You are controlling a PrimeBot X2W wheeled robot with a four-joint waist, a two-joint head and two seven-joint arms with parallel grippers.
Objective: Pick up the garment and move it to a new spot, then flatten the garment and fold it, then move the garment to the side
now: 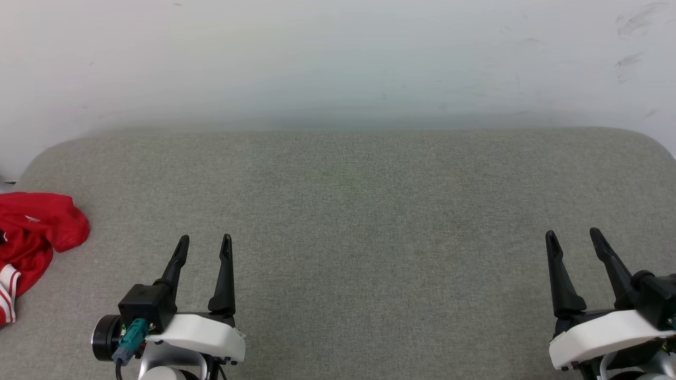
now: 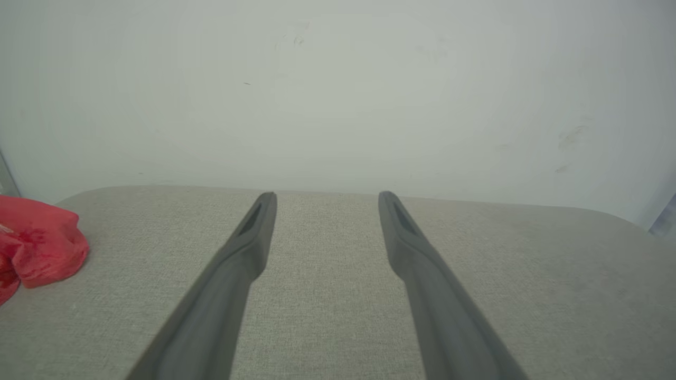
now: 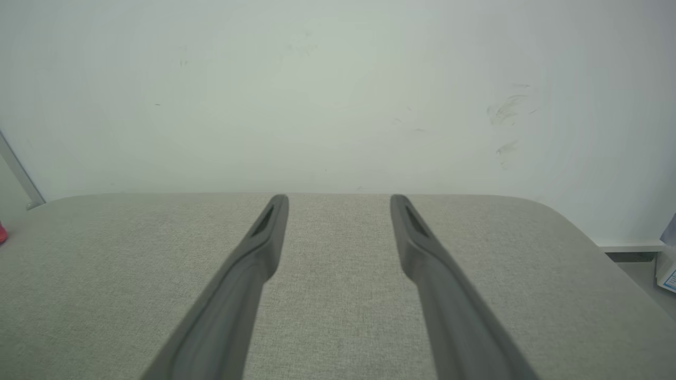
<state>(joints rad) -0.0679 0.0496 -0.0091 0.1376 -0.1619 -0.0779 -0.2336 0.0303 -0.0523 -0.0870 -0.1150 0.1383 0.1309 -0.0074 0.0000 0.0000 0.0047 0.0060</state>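
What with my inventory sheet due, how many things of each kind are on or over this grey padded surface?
Garment, red, crumpled at the left edge: 1
Pincers, both open and empty: 2 (left pincer, right pincer)
Total: 3

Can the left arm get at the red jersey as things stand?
Probably yes. The garment lies bunched at the left edge of the grey surface, to the left of the left gripper, whose jaws stand open. Bare surface lies between them; the garment runs past the head view's edge.
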